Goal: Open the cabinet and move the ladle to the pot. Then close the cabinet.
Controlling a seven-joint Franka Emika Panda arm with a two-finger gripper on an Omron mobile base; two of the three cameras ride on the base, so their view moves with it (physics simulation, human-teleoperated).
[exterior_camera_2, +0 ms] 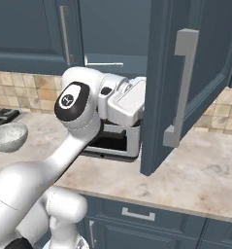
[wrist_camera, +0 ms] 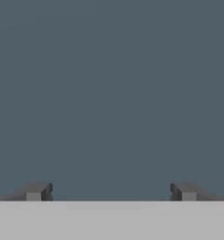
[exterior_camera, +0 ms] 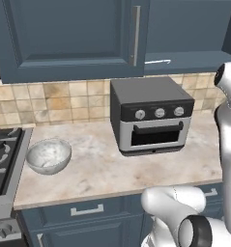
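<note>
Cabinet: dark slate-blue wall cabinet (exterior_camera: 68, 38) with recessed-panel doors and long vertical silver bar handles, mounted above the tabletop. In the left base view its left door is flat and shut, handle at its right edge. In the right base view the right door (exterior_camera_2: 185, 73) stands swung out toward the near side, its silver bar handle (exterior_camera_2: 180, 87) facing right.
Cabinet interior: a thin pale object (exterior_camera_2: 104, 63) lies on the bottom shelf between the two doors; too small to identify.
Gripper: two small dark fingertips (wrist_camera: 38, 191) spread wide apart in the hand view, nothing between them; gripper (wrist_camera: 111, 192) faces a plain slate-blue surface at close range.
Arm: white arm with dark joints; in the right base view its hand (exterior_camera_2: 124, 102) sits just left of the open door's edge, in front of the oven.
Tabletop: beige marbled stone tabletop (exterior_camera: 102, 169) over blue drawer fronts with short horizontal handles.
Toaster oven: silver and black box-shaped toaster oven (exterior_camera: 151, 116) with three round knobs, at the far middle of the tabletop against the tiled wall.
Bowl: pale grey speckled round bowl (exterior_camera: 48, 155), upright, on the left of the tabletop, well apart from the oven.
Stove: black gas stove (exterior_camera: 3, 154) at the far left, beside the bowl.
Backsplash: tan tiled wall (exterior_camera: 59, 101) behind the tabletop.
</note>
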